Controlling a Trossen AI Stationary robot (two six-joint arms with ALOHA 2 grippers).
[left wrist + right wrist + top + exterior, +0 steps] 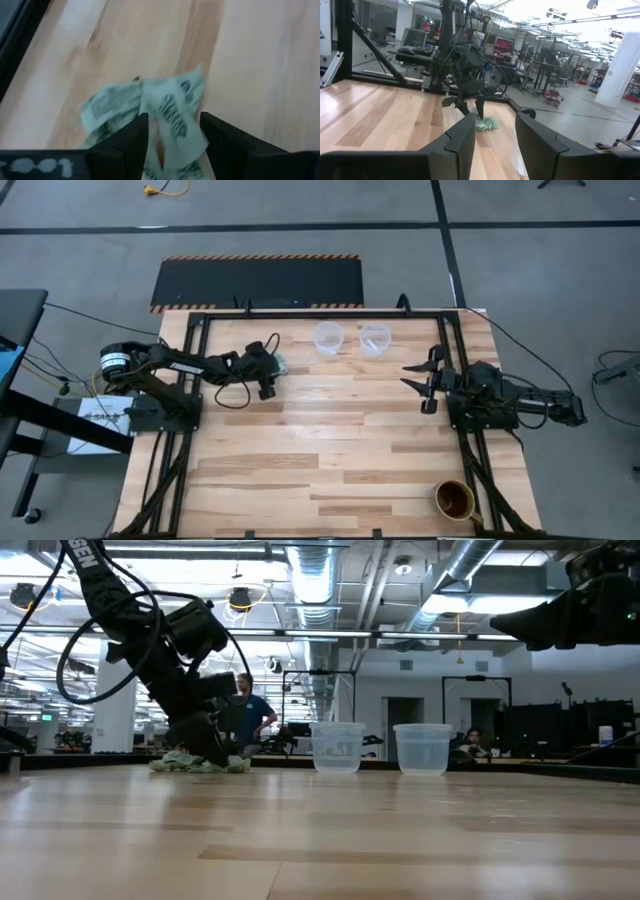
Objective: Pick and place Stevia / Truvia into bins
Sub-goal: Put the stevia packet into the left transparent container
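A small pile of pale green and white sweetener packets (282, 364) lies on the wooden table at the far left; it also shows in the low view (190, 764) and the right wrist view (486, 123). My left gripper (174, 119) is open and down at the pile, with one packet (172, 117) between its fingers. Two clear cups (328, 337) (375, 338) stand upright on the table to the right of the pile. My right gripper (410, 376) is open and empty, held above the table at the right. My left gripper comes at the pile slanting down from the table's left. Its open fingers (135, 137) stand on either side of one packet lying on the pile. I cannot tell whether they touch it.
A brown round cup (454, 498) stands near the table's front right corner. A black frame (300, 310) runs along the table's far edge and sides. Bare wood lies between the pile, the cups and the near edge.
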